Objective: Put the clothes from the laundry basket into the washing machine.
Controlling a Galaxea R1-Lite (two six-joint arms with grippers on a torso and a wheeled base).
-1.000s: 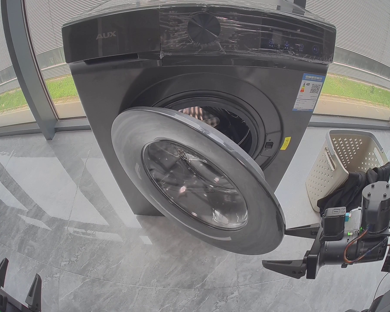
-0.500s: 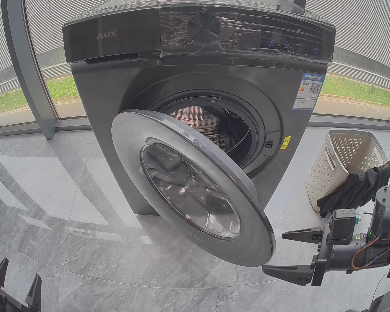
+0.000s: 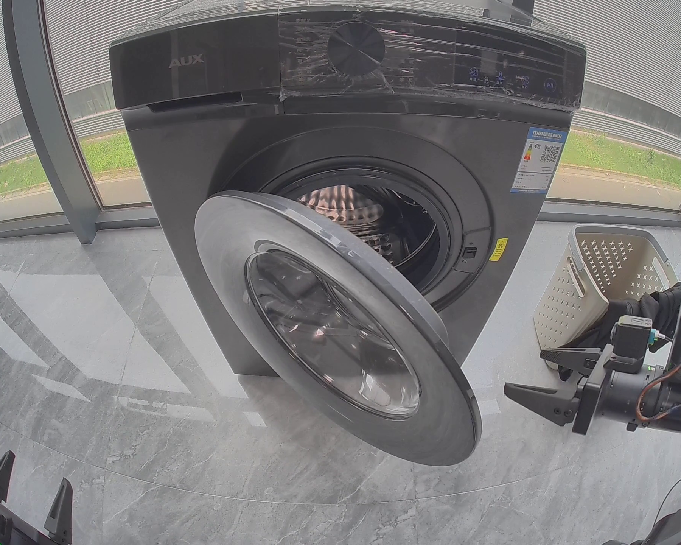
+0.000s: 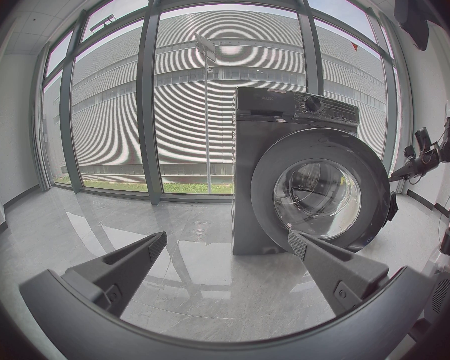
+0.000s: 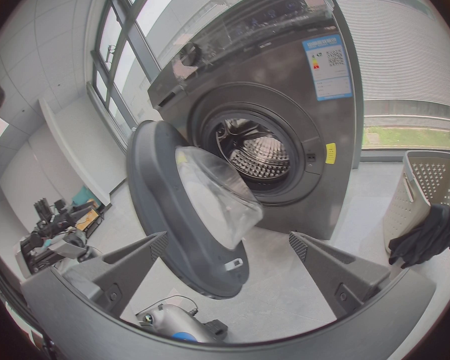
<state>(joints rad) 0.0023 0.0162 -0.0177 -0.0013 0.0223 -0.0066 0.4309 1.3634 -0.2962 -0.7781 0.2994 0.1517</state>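
A black garment [image 3: 662,303] hangs over the near rim of the upright laundry basket [image 3: 583,281], its length trailing down the outside. The basket stands on the floor to the right of the washing machine [image 3: 204,153], whose door [image 3: 333,327] is swung wide. The right claw [image 3: 526,372], spread and holding nothing, is just beside the basket and points toward the door. The left claw [image 4: 226,236] is also spread, well apart from the rest.
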